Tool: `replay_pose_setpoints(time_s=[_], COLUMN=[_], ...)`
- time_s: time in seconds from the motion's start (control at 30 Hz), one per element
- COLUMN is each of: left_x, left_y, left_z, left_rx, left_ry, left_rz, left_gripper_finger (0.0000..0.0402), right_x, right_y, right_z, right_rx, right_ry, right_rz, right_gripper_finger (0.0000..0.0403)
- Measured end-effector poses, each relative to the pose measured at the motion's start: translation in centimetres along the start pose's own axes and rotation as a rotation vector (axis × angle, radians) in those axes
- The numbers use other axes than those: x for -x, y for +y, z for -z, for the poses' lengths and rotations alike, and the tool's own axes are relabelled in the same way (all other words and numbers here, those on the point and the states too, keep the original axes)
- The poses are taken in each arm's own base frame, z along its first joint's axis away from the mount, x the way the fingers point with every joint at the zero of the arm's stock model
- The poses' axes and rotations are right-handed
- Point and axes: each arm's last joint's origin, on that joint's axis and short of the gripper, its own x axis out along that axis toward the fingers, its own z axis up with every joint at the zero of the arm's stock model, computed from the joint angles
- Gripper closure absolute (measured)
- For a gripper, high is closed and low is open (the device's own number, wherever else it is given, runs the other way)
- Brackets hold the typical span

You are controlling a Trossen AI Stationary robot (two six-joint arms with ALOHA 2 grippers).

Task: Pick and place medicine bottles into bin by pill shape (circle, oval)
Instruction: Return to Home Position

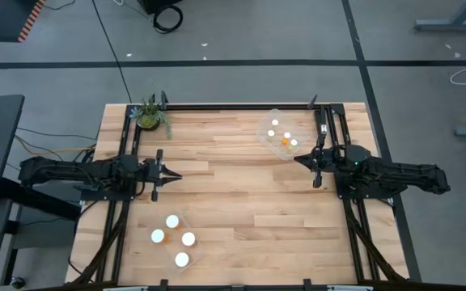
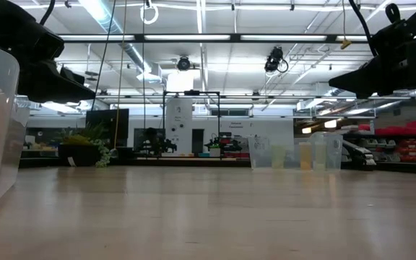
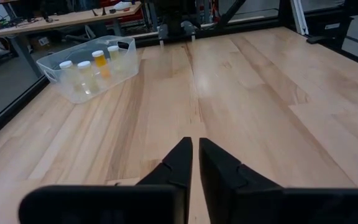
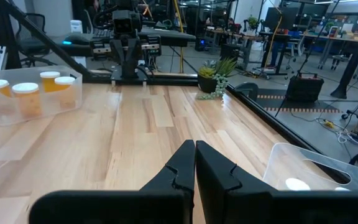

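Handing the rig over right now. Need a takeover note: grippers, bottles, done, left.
Left gripper: shut, empty, raised over the left side of the table.
Right gripper: shut, empty, raised over the right side, just below the upper-right bin in the high view.
Medicine bottles: four in the upper-right bin, four in the lower-left bin.
Done: no bottle lies loose on the wood in any view.
Left: probably nothing to pick. Pill shapes cannot be read from these views, so check the sorting by hand.
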Motion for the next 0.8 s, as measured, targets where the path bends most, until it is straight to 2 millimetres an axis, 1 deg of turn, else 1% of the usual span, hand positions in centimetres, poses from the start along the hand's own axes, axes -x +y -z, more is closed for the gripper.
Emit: replay_pose_setpoints(time_s=[0.13, 0.43, 0.67, 0.8], left_x=[0.00, 0.00, 0.00, 0.00], left_y=[0.00, 0.00, 0.00, 0.00], left_z=[0.00, 0.00, 0.00, 0.00], left_rx=[0.000, 0.000, 0.000, 0.000], left_ry=[0.000, 0.000, 0.000, 0.000], left_rz=[0.000, 0.000, 0.000, 0.000], left_gripper_finger=[0.0362, 0.0373, 0.0362, 0.0363], right_x=[0.00, 0.00, 0.00, 0.00], right_y=[0.00, 0.00, 0.00, 0.00], right_z=[0.00, 0.00, 0.00, 0.00], right_rx=[0.000, 0.000, 0.000, 0.000], right_ry=[0.000, 0.000, 0.000, 0.000], right_rz=[0.000, 0.000, 0.000, 0.000], right_gripper_finger=[0.0384, 0.0384, 0.0384, 0.0384])
